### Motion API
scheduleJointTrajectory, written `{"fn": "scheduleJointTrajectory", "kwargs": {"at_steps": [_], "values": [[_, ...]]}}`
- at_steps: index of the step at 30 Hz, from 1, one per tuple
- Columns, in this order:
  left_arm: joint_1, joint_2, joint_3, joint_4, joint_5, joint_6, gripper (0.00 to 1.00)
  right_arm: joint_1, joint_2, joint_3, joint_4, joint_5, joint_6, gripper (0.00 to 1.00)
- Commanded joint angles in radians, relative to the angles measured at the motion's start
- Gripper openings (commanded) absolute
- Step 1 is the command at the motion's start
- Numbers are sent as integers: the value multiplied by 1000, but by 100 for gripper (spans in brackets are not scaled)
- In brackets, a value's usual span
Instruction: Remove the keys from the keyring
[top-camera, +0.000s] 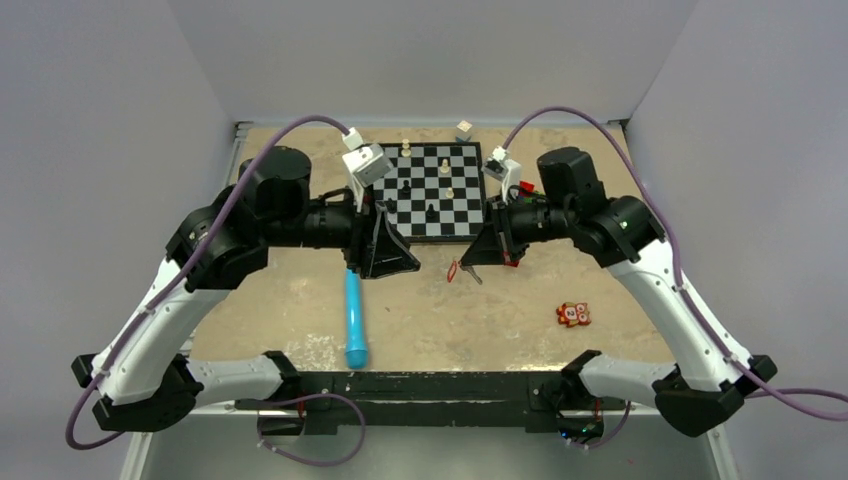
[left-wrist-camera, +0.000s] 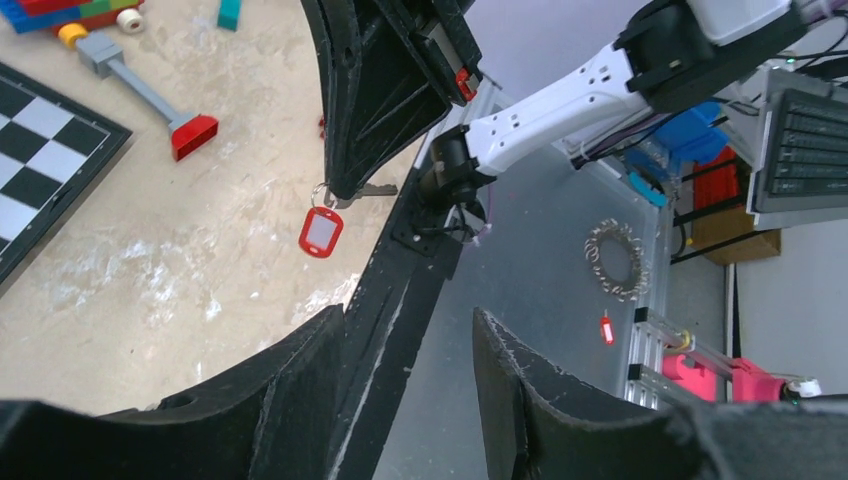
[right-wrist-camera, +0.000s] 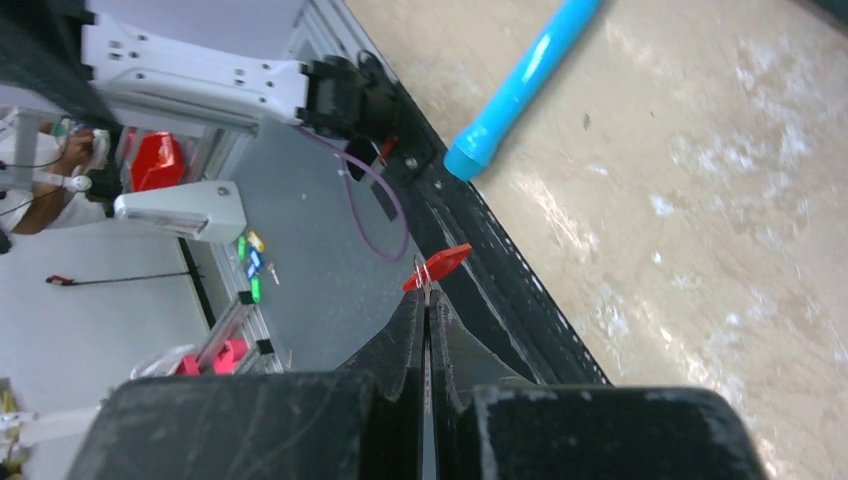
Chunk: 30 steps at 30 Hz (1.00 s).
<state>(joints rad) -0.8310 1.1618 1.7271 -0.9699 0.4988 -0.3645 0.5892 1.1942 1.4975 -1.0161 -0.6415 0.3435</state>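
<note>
Currently our right gripper (right-wrist-camera: 425, 308) is pressed fully together on the keyring (left-wrist-camera: 321, 230), pinching where its thin metal ring (left-wrist-camera: 319, 192) meets the key (left-wrist-camera: 372, 189). We cannot tell which of the two the pads actually bite. The red tag (right-wrist-camera: 437, 266) hangs free below the tips, above the table (top-camera: 500, 300), and the key's blade pokes out sideways. Our left gripper (left-wrist-camera: 408, 322) stands about half open with nothing between its fingers, facing the right one across a small gap, just in front of the chessboard (top-camera: 440, 190). Further out, the blue cylinder (top-camera: 354, 320) lies on the left arm's side and the orange toy (top-camera: 572, 315) toward the right.

We judge the main risk to be the left fingers closing on the dangling tag instead of the tiny key, so that a pull would only drag the whole bunch along. The thin, flat key could also slip from the pads. Or a tug could break the right pinch and drop everything to the table.
</note>
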Motion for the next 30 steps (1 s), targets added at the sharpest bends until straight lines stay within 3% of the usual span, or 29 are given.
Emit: {"fn": "scheduleJointTrajectory", "kwargs": {"at_steps": [1, 17, 30], "values": [[9, -20, 26, 114, 59, -53, 54, 3, -67, 18, 187, -97, 30, 0], [9, 34, 140, 179, 123, -130, 47, 4, -141, 68, 390, -195, 116, 0], [8, 184, 245, 184, 179, -133, 41, 14, -137, 92, 393, -206, 96, 0]]}}
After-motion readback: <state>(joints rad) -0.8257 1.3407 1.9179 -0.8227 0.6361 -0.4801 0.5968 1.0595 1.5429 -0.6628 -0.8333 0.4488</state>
